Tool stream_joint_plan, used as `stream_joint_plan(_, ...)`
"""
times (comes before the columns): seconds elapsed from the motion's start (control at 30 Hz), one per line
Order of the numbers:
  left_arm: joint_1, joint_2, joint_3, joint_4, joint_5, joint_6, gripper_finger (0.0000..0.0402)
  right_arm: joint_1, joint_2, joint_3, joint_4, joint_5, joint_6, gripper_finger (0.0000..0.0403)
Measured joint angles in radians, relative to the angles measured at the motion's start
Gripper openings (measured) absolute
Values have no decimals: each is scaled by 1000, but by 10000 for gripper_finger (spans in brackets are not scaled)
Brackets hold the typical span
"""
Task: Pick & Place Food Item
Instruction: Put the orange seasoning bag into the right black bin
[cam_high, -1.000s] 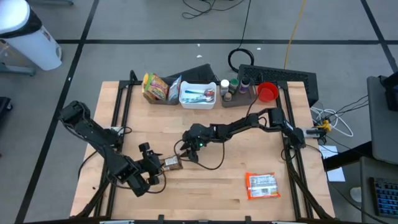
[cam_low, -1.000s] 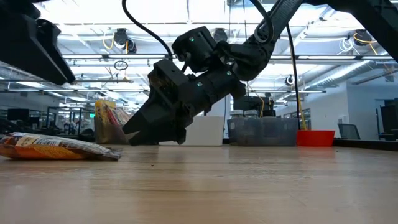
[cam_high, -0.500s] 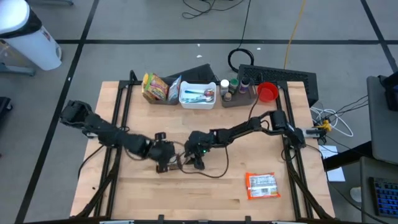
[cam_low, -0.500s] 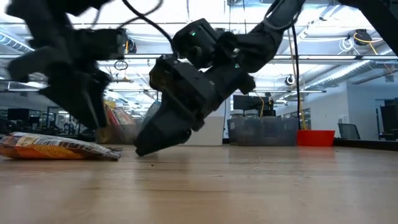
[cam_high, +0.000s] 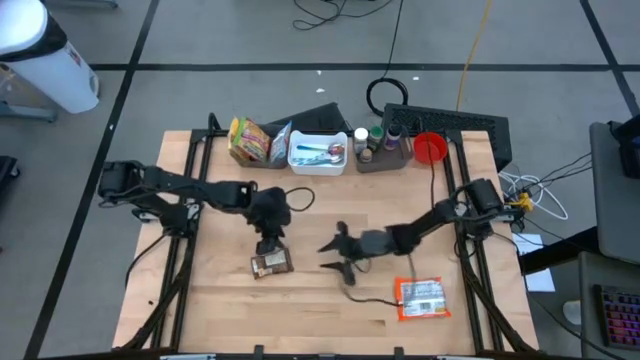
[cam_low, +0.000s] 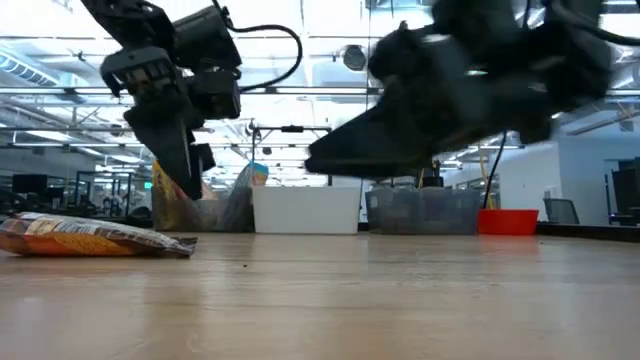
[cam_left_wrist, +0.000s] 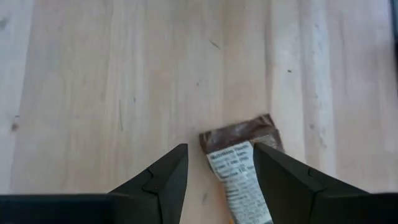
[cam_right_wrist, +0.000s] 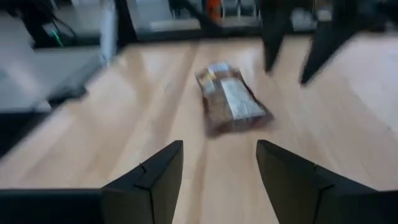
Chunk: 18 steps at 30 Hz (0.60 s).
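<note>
Brown packet (cam_high: 270, 263): it lies flat on the tabletop (cam_high: 330, 320), toward the left of the middle and nearer the front edge than the back; I see no tool touching it.
Left tool (cam_left_wrist: 216, 171): I have it hanging just above the packet, pointing down, its fingers standing apart and empty with the packet's end showing between them.
Right tool (cam_high: 333, 252): it sits low over the middle of the tabletop, just right of the packet, fingers spread and holding nothing.
Main risk: both tools crowd the same packet, so I judge they could knock together, or one could shove it away from the other.
Grip risk: the wrapper looks thin and slick; a shallow pinch may slide off.
Orange packet (cam_high: 421, 297): near the front right corner, well apart.
</note>
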<state>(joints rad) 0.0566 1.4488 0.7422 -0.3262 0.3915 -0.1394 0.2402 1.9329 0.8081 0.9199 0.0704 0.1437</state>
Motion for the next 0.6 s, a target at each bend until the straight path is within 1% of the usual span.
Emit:
stream_joint_plan(0.1,36,20,0,10,43,16,191,43,2,-101,224,61,-10,196)
stream_joint_plan(0.2,53,64,0,34,54,28,191,67,-1,-154,338,117,-30,196)
stream_joint_plan(0.27,59,109,0,51,76,29,191,72,-2,-170,337,140,-18,196)
stream_joint_plan(0.4,69,210,1,104,136,35,191,70,-1,-167,324,138,15,196)
stream_joint_plan(0.5,83,244,5,123,191,55,191,72,-1,-168,314,138,21,196)
stream_joint_plan(0.6,94,249,4,118,205,60,191,77,-1,-167,312,137,24,196)
